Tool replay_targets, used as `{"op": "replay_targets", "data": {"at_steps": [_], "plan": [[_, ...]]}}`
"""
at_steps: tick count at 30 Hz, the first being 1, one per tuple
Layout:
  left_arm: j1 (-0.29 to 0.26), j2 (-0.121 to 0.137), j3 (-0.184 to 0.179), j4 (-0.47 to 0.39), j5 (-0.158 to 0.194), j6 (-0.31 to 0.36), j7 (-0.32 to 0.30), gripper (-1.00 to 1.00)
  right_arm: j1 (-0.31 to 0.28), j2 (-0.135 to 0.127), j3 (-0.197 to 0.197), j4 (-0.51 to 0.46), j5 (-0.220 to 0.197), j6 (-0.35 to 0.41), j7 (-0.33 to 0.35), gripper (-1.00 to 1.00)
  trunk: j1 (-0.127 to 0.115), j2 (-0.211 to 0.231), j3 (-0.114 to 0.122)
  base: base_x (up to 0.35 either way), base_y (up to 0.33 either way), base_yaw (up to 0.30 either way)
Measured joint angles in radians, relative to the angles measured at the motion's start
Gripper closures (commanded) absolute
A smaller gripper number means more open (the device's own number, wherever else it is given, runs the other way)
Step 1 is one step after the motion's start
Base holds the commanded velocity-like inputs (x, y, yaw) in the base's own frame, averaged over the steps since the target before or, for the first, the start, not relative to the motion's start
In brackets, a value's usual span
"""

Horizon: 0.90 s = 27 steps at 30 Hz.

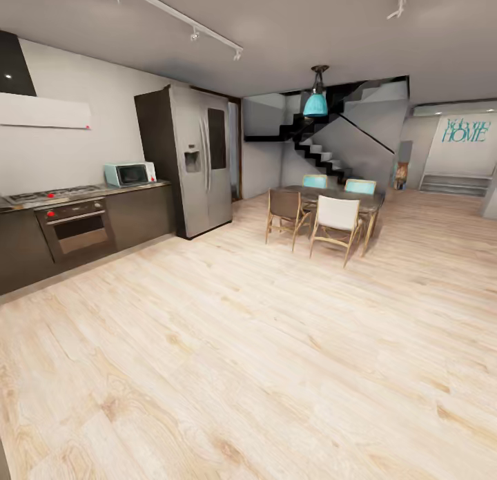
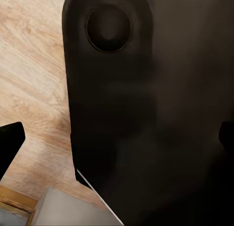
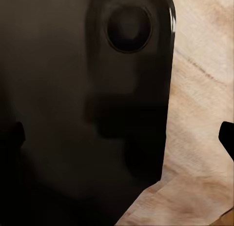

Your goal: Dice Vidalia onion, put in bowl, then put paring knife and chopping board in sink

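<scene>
Standing in the room, the head view looks across a big stretch of light wood floor [image 1: 276,342]. Over on the left is the kitchen run: a grey glossy surface [image 1: 83,193] on dark cabinet fronts, with a gas hob [image 1: 55,193] sunk into it, an oven [image 1: 74,228] with red knobs underneath, and a pale teal-and-white microwave [image 1: 129,173] sitting at the far end of it. Right beside that stands a tall steel fridge [image 1: 200,159]. Further back, a dining table [image 1: 331,197] with four chairs around it, a teal lamp [image 1: 315,103] hanging above, a dark staircase [image 1: 324,148] behind, and teal "HOME" lettering [image 1: 466,131] on the far right wall. The part of the surface I can see looks shiny and bare apart from the hob and microwave.

Left wrist view: mostly a dark rounded piece of the robot's body [image 2: 146,113] with a round recess in it, wood floor off to one side, and a bit of pale grey panel at the edge. A black finger [image 2: 9,143] of the left gripper pokes in from the border; can't tell if it's spread or clenched.

Right wrist view: same deal, dark robot body [image 3: 83,113] plus wood floor, and one black fingertip [image 3: 226,138] of the right gripper at the edge. Can't tell its state either.
</scene>
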Motion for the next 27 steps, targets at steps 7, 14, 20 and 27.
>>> {"op": "replay_targets", "data": {"at_steps": [7,14,20,27], "plan": [[0.005,0.018,0.002,-0.014,-0.001,-0.005,0.000,-1.00,0.004,0.036,0.004,-0.019,0.001,-0.001,-0.002,-1.00,0.000,0.000,0.000,0.000,0.000,0.000],[0.005,0.023,0.002,-0.036,0.001,-0.004,0.000,-1.00,0.004,0.064,0.001,-0.022,0.003,-0.003,-0.002,-1.00,0.000,0.000,0.000,0.000,0.000,0.000],[0.005,0.023,0.003,-0.054,0.001,-0.005,0.000,-1.00,0.004,0.049,0.001,-0.043,0.004,-0.020,-0.003,-1.00,0.000,0.000,0.000,0.000,0.000,0.000],[0.005,0.027,0.003,-0.093,0.002,-0.004,0.001,-1.00,0.004,0.037,0.000,-0.082,0.004,-0.059,-0.003,-1.00,0.000,0.000,0.000,0.000,0.000,0.000]]}}
